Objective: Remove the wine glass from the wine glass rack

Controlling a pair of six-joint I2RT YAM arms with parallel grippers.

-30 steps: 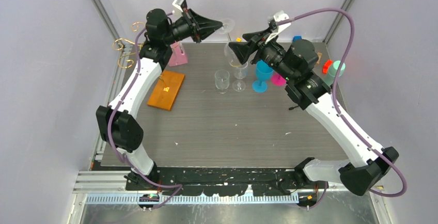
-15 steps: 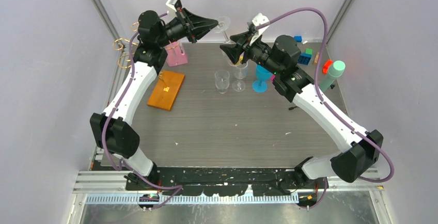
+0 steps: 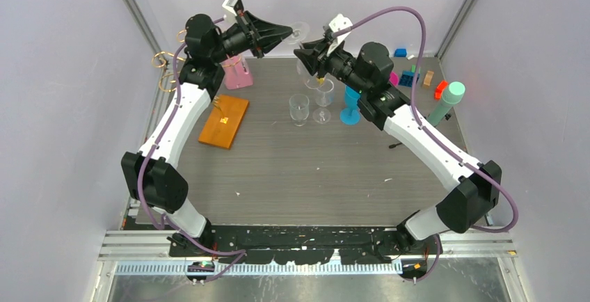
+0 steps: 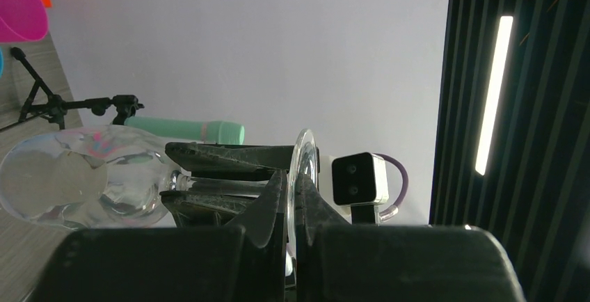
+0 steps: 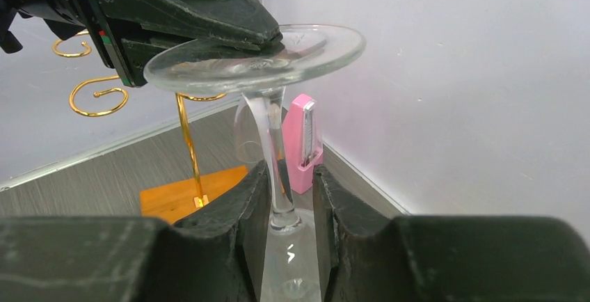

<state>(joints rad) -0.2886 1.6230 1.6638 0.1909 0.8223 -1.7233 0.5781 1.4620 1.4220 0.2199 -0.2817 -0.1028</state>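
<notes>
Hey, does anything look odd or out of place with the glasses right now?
Yes. One wine glass hangs upside down in midair, off the wine glass rack, pinched only by the rim of its foot in the left gripper. The right gripper has a finger on each side of its stem without clearly clamping it.

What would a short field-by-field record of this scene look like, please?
wine glass: in the air, apart from the rack
left pincer: shut on the glass's foot
right pincer: open, straddling the stem, a gap showing on one side
wine glass rack: standing at the table's left
also on the table: clear glasses, blue goblet
</notes>
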